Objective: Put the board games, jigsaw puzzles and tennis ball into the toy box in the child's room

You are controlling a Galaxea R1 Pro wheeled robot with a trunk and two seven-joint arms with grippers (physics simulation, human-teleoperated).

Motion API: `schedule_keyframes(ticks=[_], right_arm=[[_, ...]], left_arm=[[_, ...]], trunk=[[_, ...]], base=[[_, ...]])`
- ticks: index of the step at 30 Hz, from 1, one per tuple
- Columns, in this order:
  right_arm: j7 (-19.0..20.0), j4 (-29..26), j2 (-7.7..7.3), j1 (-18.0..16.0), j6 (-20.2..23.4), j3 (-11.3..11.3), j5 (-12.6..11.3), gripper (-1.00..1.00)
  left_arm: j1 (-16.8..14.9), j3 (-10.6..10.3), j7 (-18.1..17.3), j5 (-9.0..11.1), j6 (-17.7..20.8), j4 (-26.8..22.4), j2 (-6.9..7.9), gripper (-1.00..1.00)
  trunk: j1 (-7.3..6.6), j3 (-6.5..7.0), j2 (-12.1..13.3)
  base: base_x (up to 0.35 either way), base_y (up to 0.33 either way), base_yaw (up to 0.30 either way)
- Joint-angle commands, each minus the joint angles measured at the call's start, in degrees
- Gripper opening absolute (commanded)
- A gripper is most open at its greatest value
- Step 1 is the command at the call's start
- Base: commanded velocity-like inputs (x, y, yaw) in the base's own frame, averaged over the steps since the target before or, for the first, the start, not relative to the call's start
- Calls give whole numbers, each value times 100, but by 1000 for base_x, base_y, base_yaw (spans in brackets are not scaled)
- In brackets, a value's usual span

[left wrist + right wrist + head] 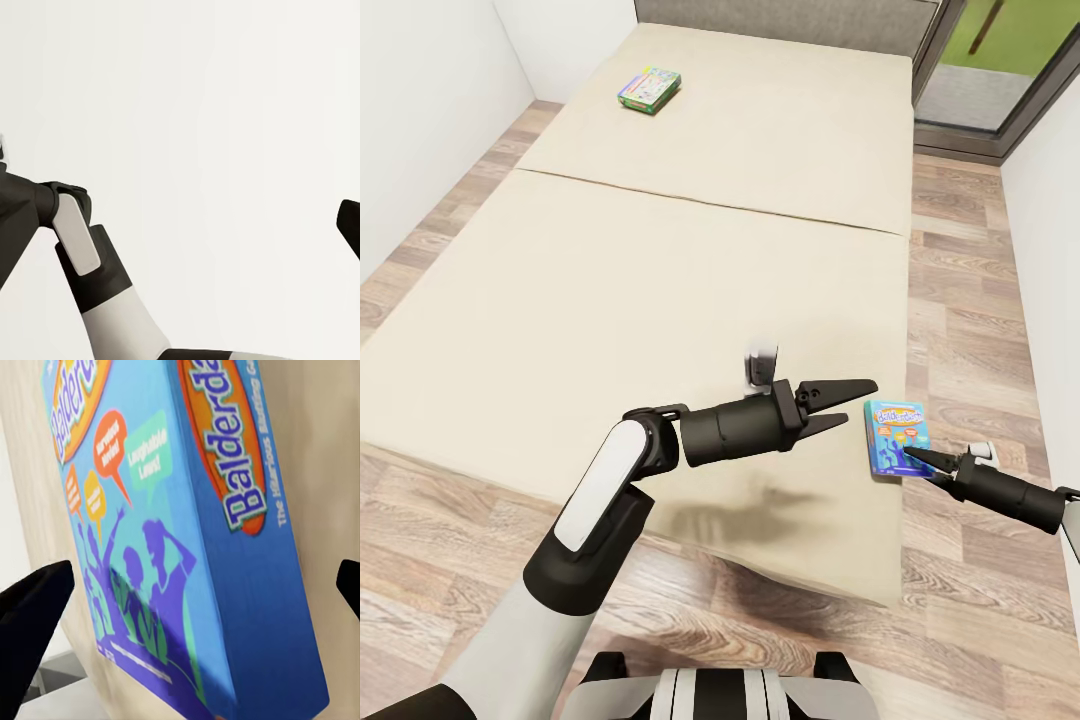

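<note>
the right gripper (913,455) hangs with its jaws spread wide, just at the near edge of the blue balderdash board game (898,436), which lies flat at the bed's (610,300) near right corner. the left gripper (850,405), also spread and holding nothing, hovers over the mattress just beside that box. a second, yellow-green-red board game (649,88) lies well apart near the headboard.
</note>
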Motion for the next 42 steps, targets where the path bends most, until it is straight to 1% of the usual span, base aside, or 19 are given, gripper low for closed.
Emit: schedule_keyframes(ticks=[1, 18, 23, 25, 31, 38, 42], right_arm=[[35, 0, 4, -2, 90, 25, -118, -100], [32, -15, -1, 5, 90, 16, -116, -100], [34, -124, -1, 20, 90, 33, -116, -100], [33, -303, 5, 39, 90, 43, -119, -100], [33, -614, 17, 78, 90, 51, -123, -100], [32, -885, 28, 170, 90, 72, -124, -100], [29, -1258, 62, 290, 90, 193, -125, -100]], left_arm=[[-3, 1, 54, 61, 13, 0, -3, 100], [-3, 3, 54, 57, 13, 0, -3, 100], [-3, 5, 54, 55, 13, 0, 2, 100], [-3, 6, 54, 54, 13, 0, 3, 100], [-3, 6, 54, 53, 13, 1, 5, 100], [-3, 5, 54, 53, 13, 0, 5, 100], [-3, 6, 54, 53, 13, 0, 7, 100]], trunk=[[0, -2, -1], [0, -2, -1], [0, -2, -1], [0, -2, -1], [0, -2, -1], [0, -2, -1], [0, -2, -1]], base=[[0, 0, 1], [0, 0, 0], [0, 0, 0], [0, 0, 0], [0, 0, 0], [0, 0, 0], [0, 0, 0]])
